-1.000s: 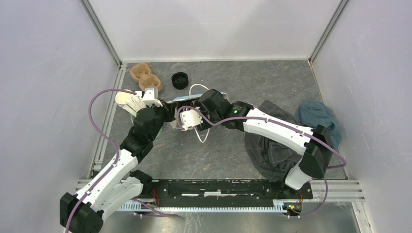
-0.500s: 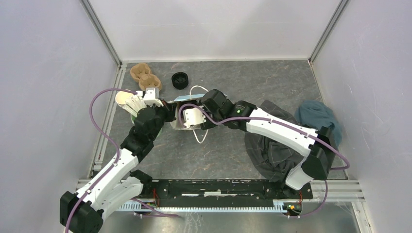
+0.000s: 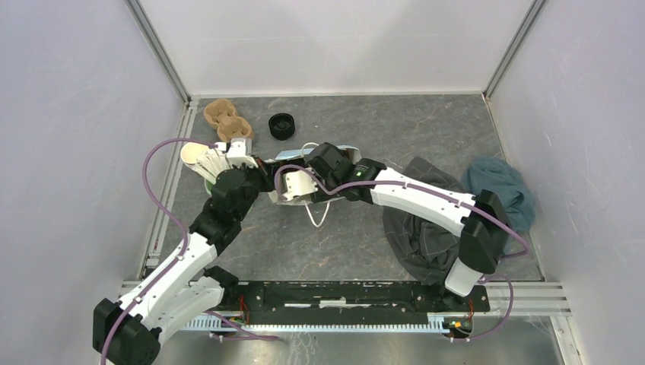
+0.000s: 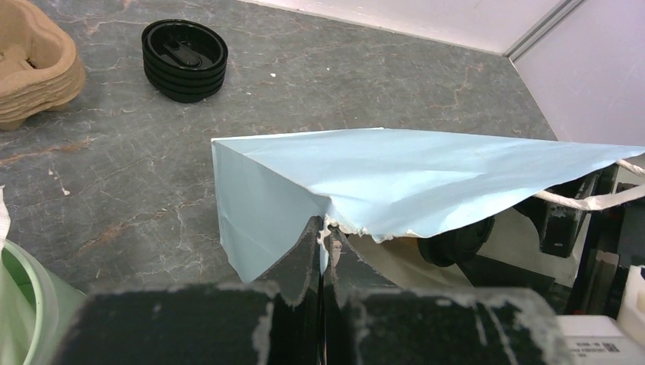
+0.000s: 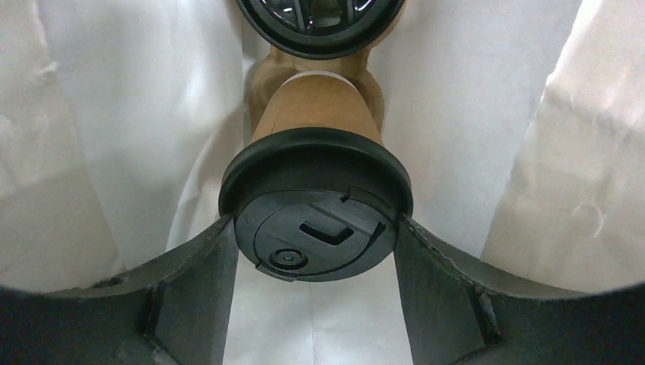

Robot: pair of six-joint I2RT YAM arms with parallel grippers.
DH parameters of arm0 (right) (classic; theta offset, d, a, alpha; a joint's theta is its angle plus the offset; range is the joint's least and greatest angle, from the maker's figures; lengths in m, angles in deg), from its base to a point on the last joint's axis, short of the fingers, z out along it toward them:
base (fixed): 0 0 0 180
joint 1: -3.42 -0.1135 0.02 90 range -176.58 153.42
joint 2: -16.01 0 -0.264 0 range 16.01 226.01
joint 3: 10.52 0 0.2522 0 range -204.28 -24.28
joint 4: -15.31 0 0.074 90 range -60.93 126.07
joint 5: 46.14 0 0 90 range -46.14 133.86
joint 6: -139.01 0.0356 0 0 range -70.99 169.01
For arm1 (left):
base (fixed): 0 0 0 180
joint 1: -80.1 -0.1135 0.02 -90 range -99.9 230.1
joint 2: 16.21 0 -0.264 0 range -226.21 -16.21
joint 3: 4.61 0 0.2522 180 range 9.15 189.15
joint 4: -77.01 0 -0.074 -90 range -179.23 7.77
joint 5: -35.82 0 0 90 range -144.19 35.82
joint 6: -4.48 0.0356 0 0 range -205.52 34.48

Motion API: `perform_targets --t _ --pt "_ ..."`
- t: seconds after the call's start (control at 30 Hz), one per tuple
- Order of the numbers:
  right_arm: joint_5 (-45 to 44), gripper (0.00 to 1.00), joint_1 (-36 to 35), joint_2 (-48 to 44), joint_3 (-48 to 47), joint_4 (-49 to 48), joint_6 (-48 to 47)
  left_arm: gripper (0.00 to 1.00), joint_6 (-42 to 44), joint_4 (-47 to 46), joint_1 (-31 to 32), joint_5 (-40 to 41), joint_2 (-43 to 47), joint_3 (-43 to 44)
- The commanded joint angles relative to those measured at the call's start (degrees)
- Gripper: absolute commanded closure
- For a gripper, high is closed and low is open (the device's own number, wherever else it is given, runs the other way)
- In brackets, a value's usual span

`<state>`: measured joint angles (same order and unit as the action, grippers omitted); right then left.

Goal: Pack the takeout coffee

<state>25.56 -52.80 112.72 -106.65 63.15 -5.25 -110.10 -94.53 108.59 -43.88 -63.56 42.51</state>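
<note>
1. Pushing the right jaws deeper into the light-blue paper bag [image 4: 411,175] than a second ago, and covering more of the bag's mouth in the top view.
2. Reading that as the delivery stage: carrying the load inside the bag now, not just lining up outside it.
3. Keeping the left jaws pressed together on the bag's upper rim, pinching the paper and propping the mouth open, same as a second ago.
4. Clamping the lidded coffee cup [image 5: 316,129] between the right jaws, spread wide and bearing on opposite sides of its black sip lid [image 5: 316,228]. Turning that lid back toward the wrist camera and pointing the brown body away, into the bag.
5. Closing on the second lidded cup [image 5: 319,19], already inside and just beyond the carried one, with white bag lining on either side. Spotting a tan shape [image 5: 266,76] around the carried cup's far end, but not telling what it is.
6. Leaving the stack of black lids [image 4: 185,59] and the pulp cup carriers [image 4: 30,68] out on the counter [image 4: 380,84], well apart from the bag.
7. Judging the packing nearly done: still needing to seat this cup beside its twin, spread the right jaws and back out without snagging the rim.
</note>
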Motion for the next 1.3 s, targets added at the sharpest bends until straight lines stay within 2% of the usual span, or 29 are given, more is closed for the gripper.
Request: perform_targets --t 0.0,0.23,0.57,1.27 --pt "-1.9 1.0 0.97 0.11 -1.42 -3.39 -0.76 0.98 2.14 -1.88 0.49 -0.51 0.39 0.65" --pt "-2.83 1.0 2.38 -2.05 1.94 -4.18 -0.88 0.98 2.99 -0.86 0.86 0.26 1.0 0.69" --pt "1.87 1.0 5.03 -1.48 5.84 -11.0 -4.57 0.98 1.87 0.87 1.95 0.55 1.05 1.35" --pt "7.71 1.0 6.13 -2.54 8.56 -15.76 -6.72 0.98 1.85 1.17 2.53 0.51 0.72 1.51"
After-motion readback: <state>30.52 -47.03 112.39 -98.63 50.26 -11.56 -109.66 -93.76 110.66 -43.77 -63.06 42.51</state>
